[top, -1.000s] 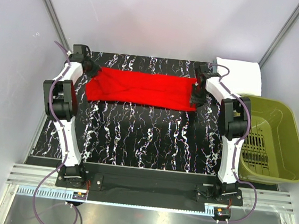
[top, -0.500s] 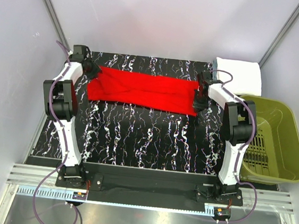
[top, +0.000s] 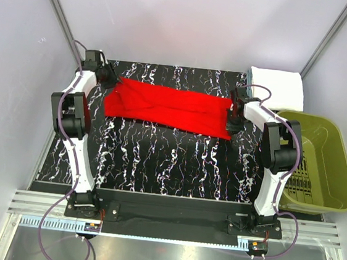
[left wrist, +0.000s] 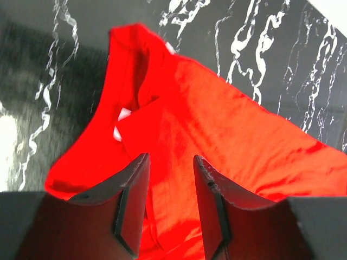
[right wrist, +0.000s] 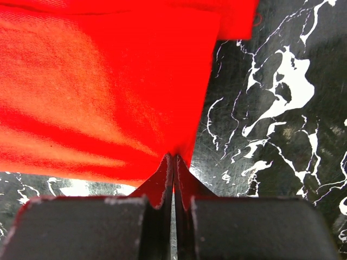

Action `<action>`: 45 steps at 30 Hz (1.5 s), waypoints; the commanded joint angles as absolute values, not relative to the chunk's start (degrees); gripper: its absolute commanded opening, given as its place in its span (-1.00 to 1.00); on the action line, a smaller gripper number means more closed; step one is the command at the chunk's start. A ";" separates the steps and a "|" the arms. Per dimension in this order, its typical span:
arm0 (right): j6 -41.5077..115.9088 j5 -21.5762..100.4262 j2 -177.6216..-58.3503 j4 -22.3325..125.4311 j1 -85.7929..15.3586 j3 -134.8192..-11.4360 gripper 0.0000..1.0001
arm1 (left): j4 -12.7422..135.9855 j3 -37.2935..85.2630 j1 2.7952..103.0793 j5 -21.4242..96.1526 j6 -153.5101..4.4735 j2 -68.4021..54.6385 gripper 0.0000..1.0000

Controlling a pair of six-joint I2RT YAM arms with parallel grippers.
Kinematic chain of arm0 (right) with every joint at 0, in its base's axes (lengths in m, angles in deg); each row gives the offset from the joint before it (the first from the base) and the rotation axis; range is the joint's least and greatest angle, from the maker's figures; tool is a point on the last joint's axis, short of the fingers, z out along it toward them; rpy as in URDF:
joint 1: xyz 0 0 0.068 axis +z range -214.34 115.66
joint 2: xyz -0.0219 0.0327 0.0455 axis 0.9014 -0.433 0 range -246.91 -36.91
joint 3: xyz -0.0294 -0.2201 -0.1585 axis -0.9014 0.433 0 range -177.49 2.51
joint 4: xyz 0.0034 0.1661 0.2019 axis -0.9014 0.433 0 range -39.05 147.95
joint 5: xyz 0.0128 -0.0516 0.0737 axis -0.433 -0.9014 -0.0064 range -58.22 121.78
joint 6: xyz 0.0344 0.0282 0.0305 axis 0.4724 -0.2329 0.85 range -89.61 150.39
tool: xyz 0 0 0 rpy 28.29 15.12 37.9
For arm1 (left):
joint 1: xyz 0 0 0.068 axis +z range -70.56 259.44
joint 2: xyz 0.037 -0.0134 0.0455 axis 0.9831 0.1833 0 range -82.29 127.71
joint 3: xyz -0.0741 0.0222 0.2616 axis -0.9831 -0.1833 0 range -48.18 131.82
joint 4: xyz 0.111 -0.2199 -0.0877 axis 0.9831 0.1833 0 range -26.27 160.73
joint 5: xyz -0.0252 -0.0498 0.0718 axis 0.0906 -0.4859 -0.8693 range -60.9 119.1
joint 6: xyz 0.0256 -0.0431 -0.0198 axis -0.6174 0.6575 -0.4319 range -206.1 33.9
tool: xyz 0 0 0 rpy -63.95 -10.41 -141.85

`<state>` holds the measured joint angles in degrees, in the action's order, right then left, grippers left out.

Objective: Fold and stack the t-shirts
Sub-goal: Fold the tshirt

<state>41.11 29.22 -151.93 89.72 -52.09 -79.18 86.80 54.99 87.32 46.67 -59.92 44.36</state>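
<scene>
Left arm and right arm alike: white link shells, bulky black joint housings, black bolted bases, thin purple cables looping off each base and up the links. Left gripper fingers matte dark grey, flat tapered blades, pale chipped edges. Right gripper same dark grey, whitish scuffing along the top edges of its body.

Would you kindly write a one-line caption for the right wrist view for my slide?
Right claw pinched shut on the edge of the red t-shirt above the black marbled table.
</scene>
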 commanded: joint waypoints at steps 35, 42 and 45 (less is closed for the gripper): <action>38.21 34.94 -146.86 87.87 -52.92 -80.73 -1.00 | 94.05 79.69 87.96 48.00 -64.13 61.76 -0.25; 38.21 35.39 -146.68 87.25 -52.92 -80.29 -1.00 | 93.87 84.44 88.23 48.61 -61.58 64.58 -0.31; 38.21 35.21 -146.68 87.25 -52.92 -80.37 -1.00 | 93.35 84.53 88.31 48.70 -60.79 64.93 -0.32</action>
<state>38.72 34.48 -150.07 88.41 -52.68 -78.92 94.77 81.57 87.86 47.80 -62.28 64.56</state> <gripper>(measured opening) 0.011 0.345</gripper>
